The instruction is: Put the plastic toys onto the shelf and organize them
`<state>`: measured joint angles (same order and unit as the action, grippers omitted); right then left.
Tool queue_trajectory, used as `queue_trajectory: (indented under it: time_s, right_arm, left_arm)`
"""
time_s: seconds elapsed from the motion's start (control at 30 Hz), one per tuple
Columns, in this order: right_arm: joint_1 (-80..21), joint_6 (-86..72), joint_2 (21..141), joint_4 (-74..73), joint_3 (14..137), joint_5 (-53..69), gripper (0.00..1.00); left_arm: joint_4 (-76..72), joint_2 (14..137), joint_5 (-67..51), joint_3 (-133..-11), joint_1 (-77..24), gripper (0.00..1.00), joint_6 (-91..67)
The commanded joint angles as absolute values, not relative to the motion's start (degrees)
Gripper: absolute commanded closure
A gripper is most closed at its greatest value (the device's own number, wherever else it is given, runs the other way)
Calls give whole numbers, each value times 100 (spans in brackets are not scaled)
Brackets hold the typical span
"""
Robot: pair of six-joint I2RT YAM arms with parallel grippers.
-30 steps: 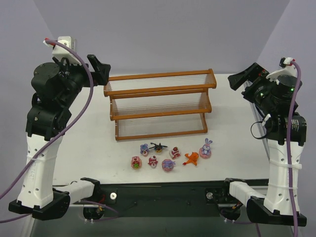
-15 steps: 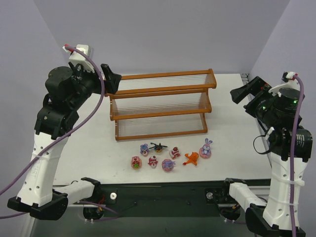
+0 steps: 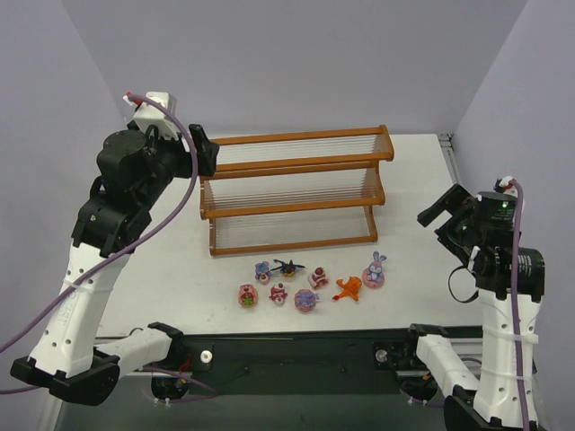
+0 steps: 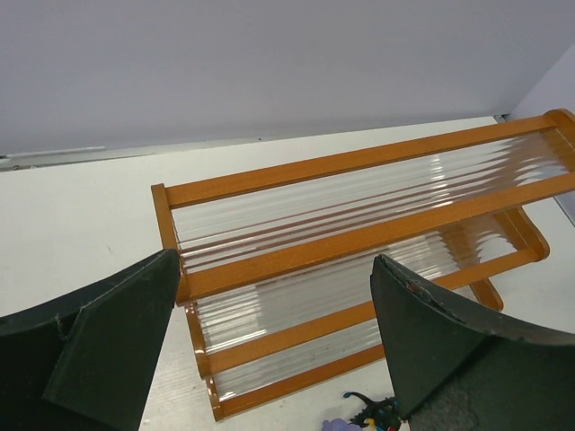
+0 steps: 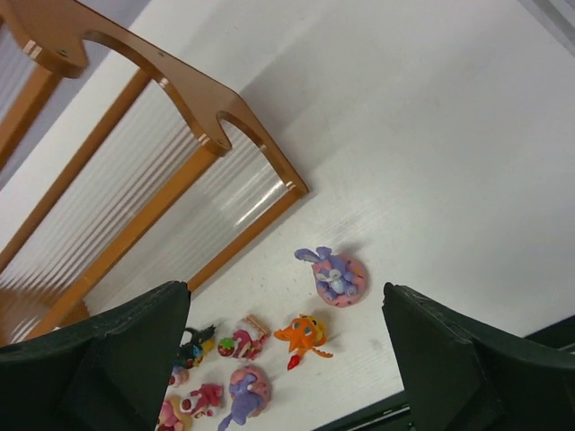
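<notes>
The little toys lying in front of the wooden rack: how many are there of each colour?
Purple-pink toys: 3
Pink-red toys: 3
Orange toy: 1
Black winged toy: 1
Total: 8

There are eight plastic toys [image 3: 306, 300] and one shelf [image 3: 292, 207] with three tiers.

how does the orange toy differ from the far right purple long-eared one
The orange plastic figurine has no base; the purple long-eared plastic figurine sits on a round pink disc. The purple one is rightmost, the orange one just left of it. Both lie on the white table, not on the orange-brown stepped shelf.
</notes>
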<state>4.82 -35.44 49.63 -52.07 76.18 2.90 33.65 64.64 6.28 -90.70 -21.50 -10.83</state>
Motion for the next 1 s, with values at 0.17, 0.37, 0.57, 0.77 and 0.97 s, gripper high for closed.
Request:
queue_trajectory:
  time_s: [0.17,0.37,0.57,0.77,0.97]
  right_arm:
    - [335,-3235,4852,-5134,6005,1396,7]
    - [-1603,-3681,4588,-4141,4730,-207,6]
    - [-2241,-4262,4746,-3464,3842,-1546,8]
    - [-2285,-4175,5071,-2813,3341,-1415,14]
    - [-2355,-4192,5256,-1655,2787,-1266,18]
  left_arm:
    - [3138,6258,457,-8789,-2241,3,-1002]
    - [3094,6363,422,-8736,-2276,3,-1011]
    - [3111,6460,510,-8833,-2390,2,-914]
    - [3111,6451,554,-8763,-2408,3,-896]
    - [3146,6425,633,-8745,-2426,3,-844]
